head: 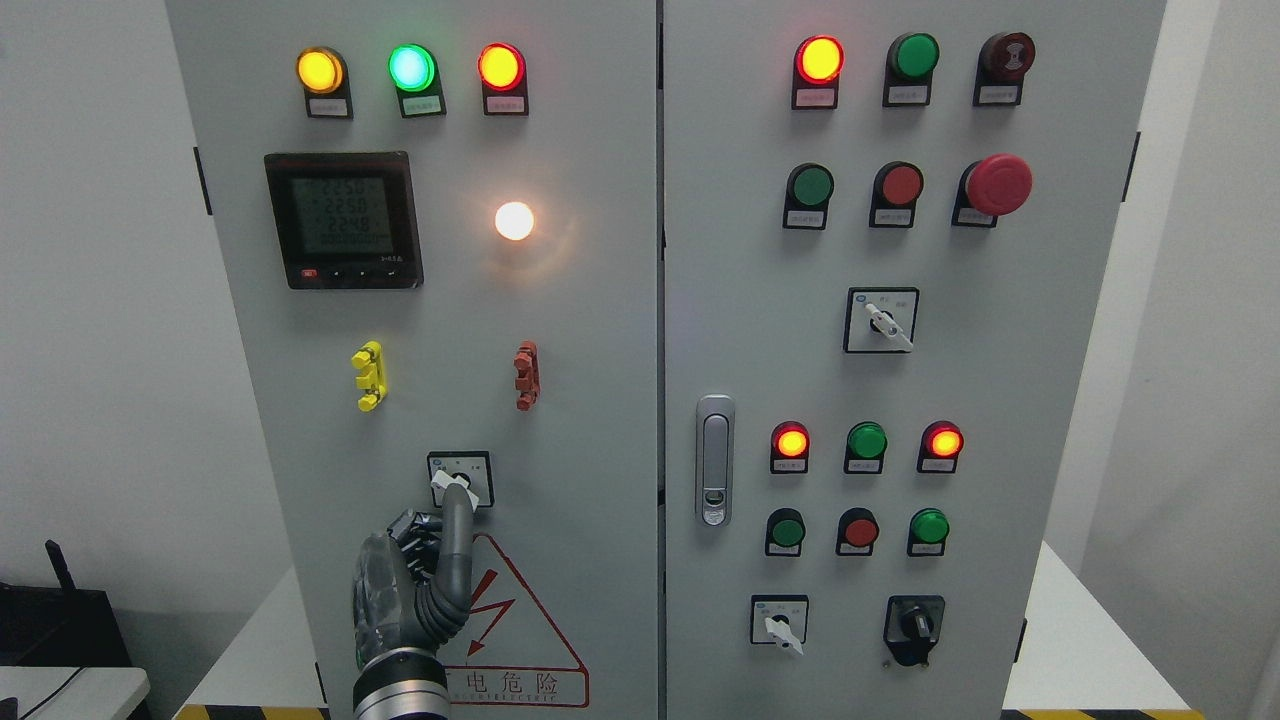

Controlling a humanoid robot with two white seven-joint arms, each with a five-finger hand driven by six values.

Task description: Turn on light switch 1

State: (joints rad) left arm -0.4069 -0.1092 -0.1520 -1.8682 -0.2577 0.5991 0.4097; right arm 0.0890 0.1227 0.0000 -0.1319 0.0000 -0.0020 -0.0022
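- The left robot hand (pixel 425 570) rises from the bottom edge at the left cabinet door, one finger stretched straight up and the others curled back toward the palm, gripping nothing.
- That raised fingertip (pixel 458 492) sits against the white lever of the rotary switch (pixel 460 479), low on the left door; a single extended finger suits nudging a small lever sideways without fouling the plate around it.
- This switch appears to be light switch 1, and the lever looks tilted up to the left. Whether it has reached its on position I cannot tell for certain.
- Just below the switch, the red warning triangle (pixel 510 620) is partly hidden by the hand's wrist.
- Above the switch are a yellow clip (pixel 368 376) and a red clip (pixel 526 375), apart from each other.
- Higher still, a white lamp (pixel 514 221) glows brightly beside the digital meter (pixel 343 220); in my judgement this suggests the light is already on, so the task may be nearly done.
- The right door's buttons, handle (pixel 714 460) and selectors stand well apart from the hand, untouched.
- The right robot hand is not visible.
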